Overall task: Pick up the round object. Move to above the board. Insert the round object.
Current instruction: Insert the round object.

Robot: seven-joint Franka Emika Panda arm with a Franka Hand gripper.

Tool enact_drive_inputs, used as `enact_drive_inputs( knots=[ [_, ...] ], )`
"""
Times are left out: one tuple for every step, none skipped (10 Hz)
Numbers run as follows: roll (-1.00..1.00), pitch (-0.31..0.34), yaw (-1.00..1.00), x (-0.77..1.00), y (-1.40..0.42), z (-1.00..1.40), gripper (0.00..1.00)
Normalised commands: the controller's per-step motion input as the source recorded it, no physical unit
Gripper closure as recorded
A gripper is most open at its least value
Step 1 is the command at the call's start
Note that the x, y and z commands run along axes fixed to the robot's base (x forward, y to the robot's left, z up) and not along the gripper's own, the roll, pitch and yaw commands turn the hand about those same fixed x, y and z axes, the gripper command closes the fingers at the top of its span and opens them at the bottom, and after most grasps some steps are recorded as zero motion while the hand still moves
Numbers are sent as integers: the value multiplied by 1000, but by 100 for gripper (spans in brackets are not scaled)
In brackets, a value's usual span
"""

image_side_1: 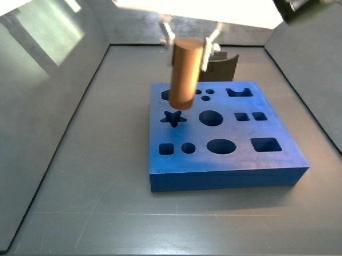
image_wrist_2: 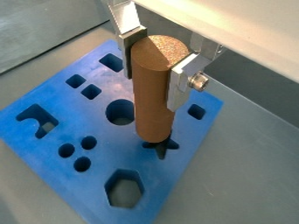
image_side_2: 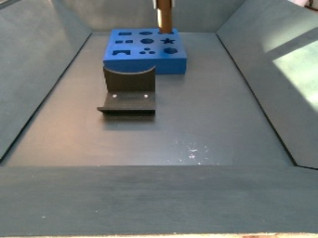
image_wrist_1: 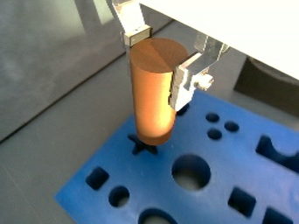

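Note:
My gripper is shut on the round object, an orange-brown cylinder peg held upright by its upper end. One silver finger presses each side of the peg. It hangs over the blue board, its lower end close above the star-shaped hole. A large round hole lies beside that. In both side views the peg stands over the board's edge region; whether it touches the surface I cannot tell. In a side view the peg reaches the picture's edge over the board, and the fingers are cut off.
The dark fixture stands on the grey floor beside the board, also seen behind it as a dark fixture. Sloping grey walls enclose the floor on all sides. The board has several other shaped holes, among them a hexagon.

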Motion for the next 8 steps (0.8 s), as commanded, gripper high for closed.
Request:
enact_drive_inputs(
  knots=[
    [-166, -57, -200, 771, -94, -186, 100],
    [-100, -214, -117, 740, -91, 0, 100],
    [-51, -277, -54, 731, -49, 0, 100],
    [0, -297, 0, 757, -3, 0, 100],
    [166, -280, 34, 726, -51, -40, 100],
    [551, -209, 157, 620, -129, -46, 100],
    [889, -126, 197, 466, -157, -14, 100],
    [1000, -66, 186, 291, -89, 0, 100]
  ],
)
